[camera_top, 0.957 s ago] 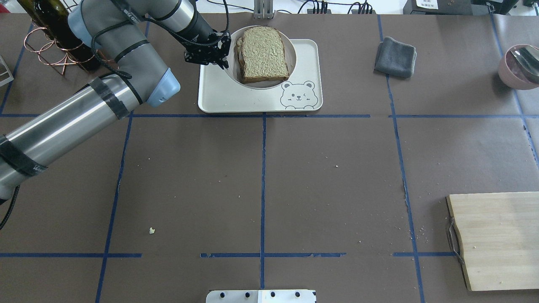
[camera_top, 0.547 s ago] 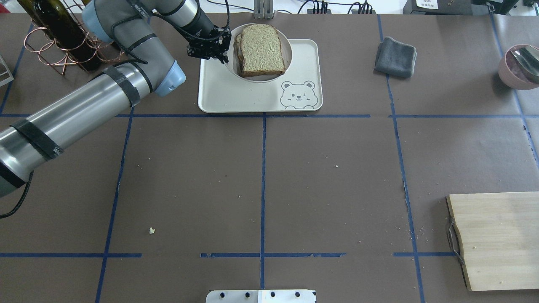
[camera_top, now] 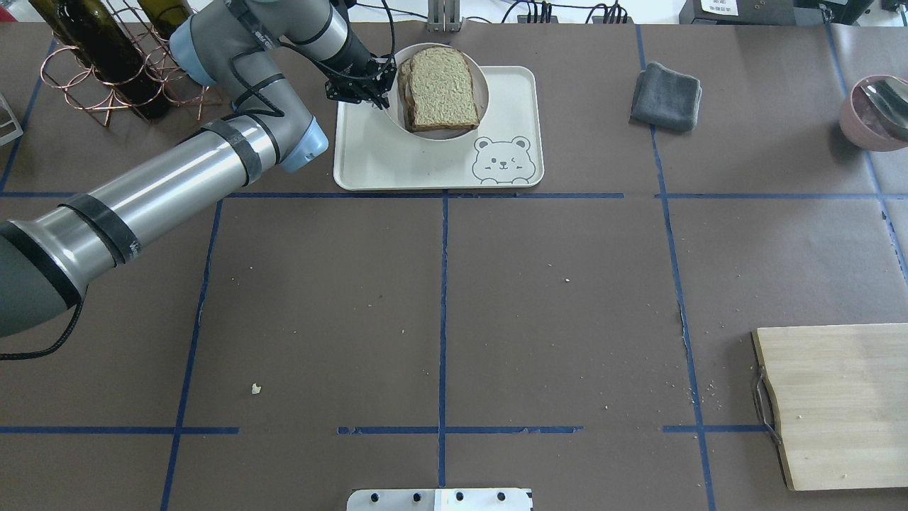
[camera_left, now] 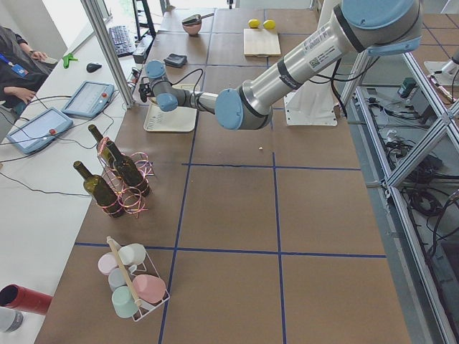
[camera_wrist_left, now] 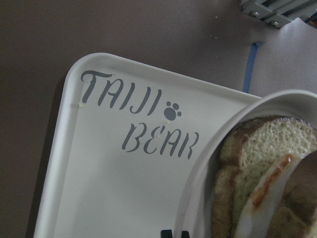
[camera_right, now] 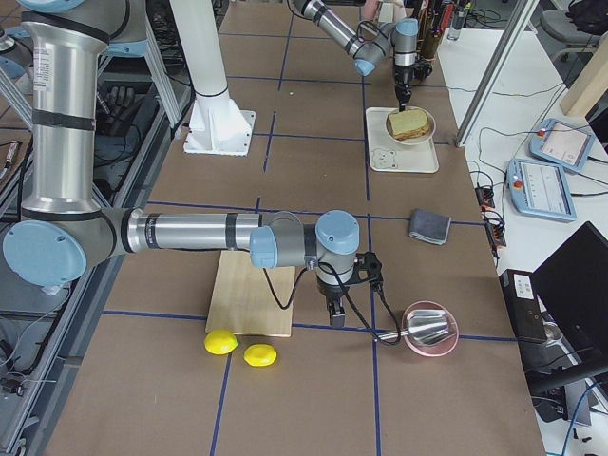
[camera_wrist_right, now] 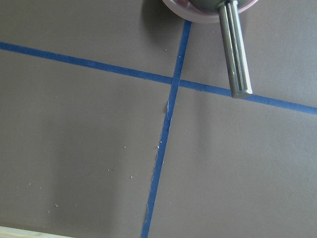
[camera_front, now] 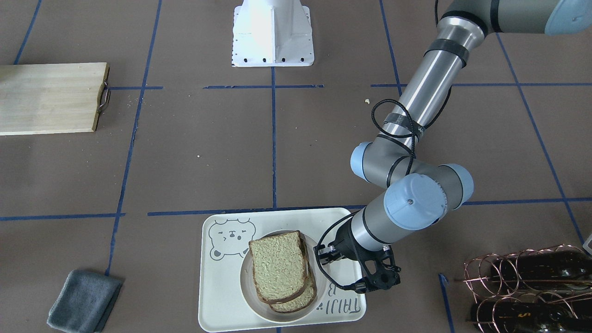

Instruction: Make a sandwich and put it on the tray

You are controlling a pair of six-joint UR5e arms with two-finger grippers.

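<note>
The sandwich, two tan speckled slices with dark crusts, lies on a round white plate over the far half of the cream bear tray. The left wrist view shows white egg with an orange streak between the slices. My left gripper is shut on the plate's left rim; it also shows in the front view. My right gripper shows only in the exterior right view, low over the table beside a pink bowl; I cannot tell whether it is open.
A grey folded cloth lies right of the tray. A pink bowl with a metal ladle sits at the far right. A wooden cutting board lies at the near right. A copper rack of wine bottles stands at the far left.
The plate with the sandwich has dropped lower over the tray and looks smaller. My left arm has stretched further toward the far side, the gripper still on the rim.
</note>
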